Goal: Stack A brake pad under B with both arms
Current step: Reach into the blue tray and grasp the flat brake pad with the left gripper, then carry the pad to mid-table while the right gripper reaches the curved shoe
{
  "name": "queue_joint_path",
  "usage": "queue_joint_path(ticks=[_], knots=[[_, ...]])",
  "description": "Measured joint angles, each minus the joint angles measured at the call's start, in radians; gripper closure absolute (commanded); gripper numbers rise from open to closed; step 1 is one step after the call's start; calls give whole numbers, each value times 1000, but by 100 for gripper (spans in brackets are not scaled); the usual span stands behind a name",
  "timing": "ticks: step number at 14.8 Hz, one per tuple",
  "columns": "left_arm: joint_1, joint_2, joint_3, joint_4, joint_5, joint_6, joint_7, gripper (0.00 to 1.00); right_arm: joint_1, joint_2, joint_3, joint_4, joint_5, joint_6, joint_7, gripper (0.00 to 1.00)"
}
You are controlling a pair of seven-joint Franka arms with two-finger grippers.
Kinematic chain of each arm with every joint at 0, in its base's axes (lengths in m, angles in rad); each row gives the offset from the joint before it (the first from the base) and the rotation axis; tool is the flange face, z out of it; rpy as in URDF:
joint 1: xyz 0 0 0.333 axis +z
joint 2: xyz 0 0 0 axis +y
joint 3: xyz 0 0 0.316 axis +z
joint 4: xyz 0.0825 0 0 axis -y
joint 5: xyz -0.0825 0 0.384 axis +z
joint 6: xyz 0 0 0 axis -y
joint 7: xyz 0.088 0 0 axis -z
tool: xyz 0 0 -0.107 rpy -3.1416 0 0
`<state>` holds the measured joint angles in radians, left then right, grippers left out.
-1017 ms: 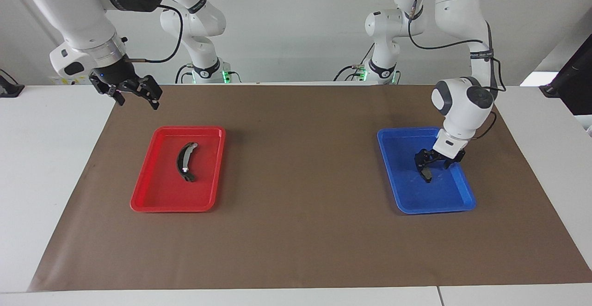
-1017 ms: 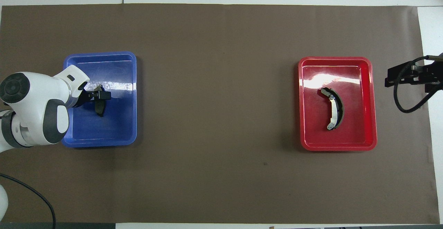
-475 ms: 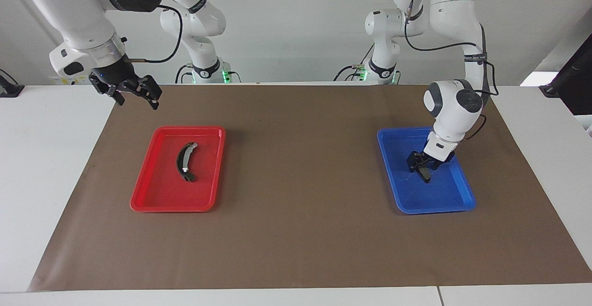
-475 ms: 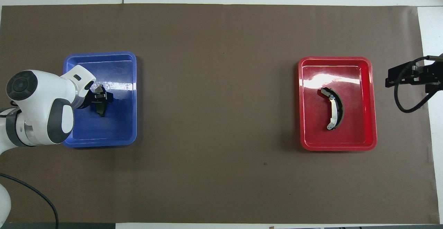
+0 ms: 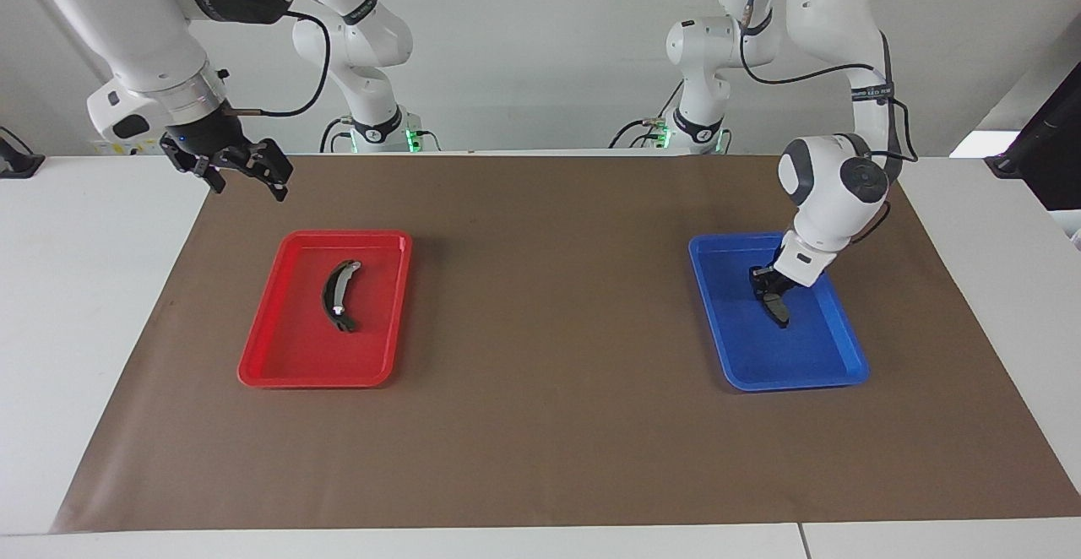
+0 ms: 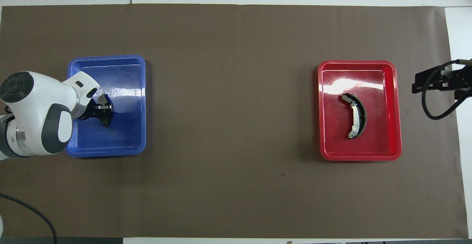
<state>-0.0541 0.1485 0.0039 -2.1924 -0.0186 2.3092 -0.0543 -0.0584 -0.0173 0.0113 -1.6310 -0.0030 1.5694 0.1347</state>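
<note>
The counter (image 5: 540, 458) is seen carrying a red tray (image 5: 287, 365) at frame left, where B (image 5: 335, 295) lies, and a blue tray (image 5: 811, 365) at right. There pad A (image 5: 775, 307) is gripped by the left tool (image 5: 767, 282). The right tool (image 5: 245, 169), spread wide, waits at upper left.

A robotics lab: two white Franka arms bolted at a white worktop (image 5: 101, 306) with a brown paper mat (image 5: 549, 424), plain white wall, trailing cables, green base lights, colour-coded trays below each gripper.
</note>
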Motion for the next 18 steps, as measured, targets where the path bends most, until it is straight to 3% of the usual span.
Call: queue_joint_path(ticks=[5, 8, 13, 15, 16, 18], knots=[[-166, 2, -5, 127, -2, -9, -135, 99, 0, -6, 0, -19, 0, 14, 0, 1], [-313, 29, -9, 176, -3, 0, -293, 99, 4, -22, 3, -100, 3, 114, -3, 1], [-530, 198, -10, 314, -2, 38, -472, 95, 14, 6, 8, -335, 4, 410, -73, 1], [-569, 259, -9, 362, -1, 51, -478, 81, 22, 28, 9, -418, 5, 528, -132, 1], [-581, 278, -9, 367, -1, 55, -478, 59, 27, 36, 10, -466, 6, 600, -164, 1], [-590, 296, -9, 367, -1, 57, -478, 1, 29, 51, 10, -551, 6, 713, -198, 2]])
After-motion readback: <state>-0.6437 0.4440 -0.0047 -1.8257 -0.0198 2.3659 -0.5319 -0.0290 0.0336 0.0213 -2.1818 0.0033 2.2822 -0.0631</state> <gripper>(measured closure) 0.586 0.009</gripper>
